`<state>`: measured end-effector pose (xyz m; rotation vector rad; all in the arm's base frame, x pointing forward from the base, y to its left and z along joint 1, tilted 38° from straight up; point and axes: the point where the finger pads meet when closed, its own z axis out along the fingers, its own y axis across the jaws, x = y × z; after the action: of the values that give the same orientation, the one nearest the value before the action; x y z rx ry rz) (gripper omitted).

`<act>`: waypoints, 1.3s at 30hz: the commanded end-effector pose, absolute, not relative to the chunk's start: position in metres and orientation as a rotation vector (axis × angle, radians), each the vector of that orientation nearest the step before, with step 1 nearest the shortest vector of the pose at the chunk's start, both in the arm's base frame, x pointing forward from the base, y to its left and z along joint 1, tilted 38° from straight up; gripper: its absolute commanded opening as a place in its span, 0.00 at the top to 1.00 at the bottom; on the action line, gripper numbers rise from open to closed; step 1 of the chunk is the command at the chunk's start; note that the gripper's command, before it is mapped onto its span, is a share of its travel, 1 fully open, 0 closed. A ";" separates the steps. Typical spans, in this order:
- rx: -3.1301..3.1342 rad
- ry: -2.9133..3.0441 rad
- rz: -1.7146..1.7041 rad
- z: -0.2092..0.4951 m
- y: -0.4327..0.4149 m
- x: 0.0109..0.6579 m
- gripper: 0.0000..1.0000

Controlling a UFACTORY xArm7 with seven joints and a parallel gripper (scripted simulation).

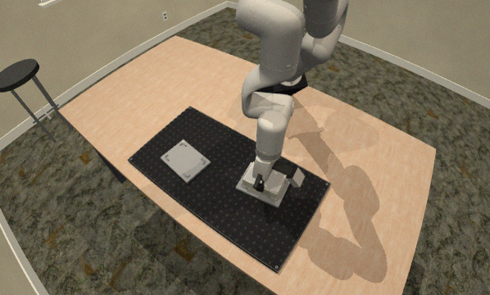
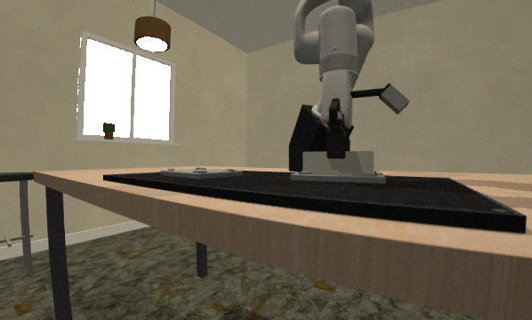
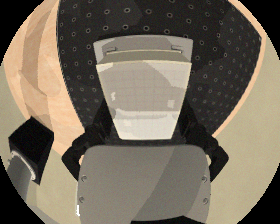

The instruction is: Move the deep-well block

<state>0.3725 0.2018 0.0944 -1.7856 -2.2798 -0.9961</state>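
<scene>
Block: deep-well block seated on nest N1, toward bench's right end in exterior view.
Gripper: fingers fully spread, straddling block's top, gripping nothing.
N2: unoccupied, well apart.

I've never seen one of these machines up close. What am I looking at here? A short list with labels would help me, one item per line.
Machine: white jointed robot arm reaching down over a wooden table
Gripper: open, fingers lowered on either side of the block, holding nothing
Block: pale grey rectangular deep-well block, upright on its nest
Occupied nest: flat grey plate under the block
Free nest: flat grey plate with corner locators, nothing on it
Base: black perforated board carrying both nests
Nearby: black round stool beside the table
</scene>
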 end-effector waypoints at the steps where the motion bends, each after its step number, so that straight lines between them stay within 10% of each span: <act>1: -1.787 -2.280 -0.998 0.094 0.202 0.373 0.00; 39: -1.787 -2.280 -0.997 0.079 0.212 0.379 0.00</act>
<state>0.3788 0.2125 0.0787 -1.7853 -2.2801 -0.9958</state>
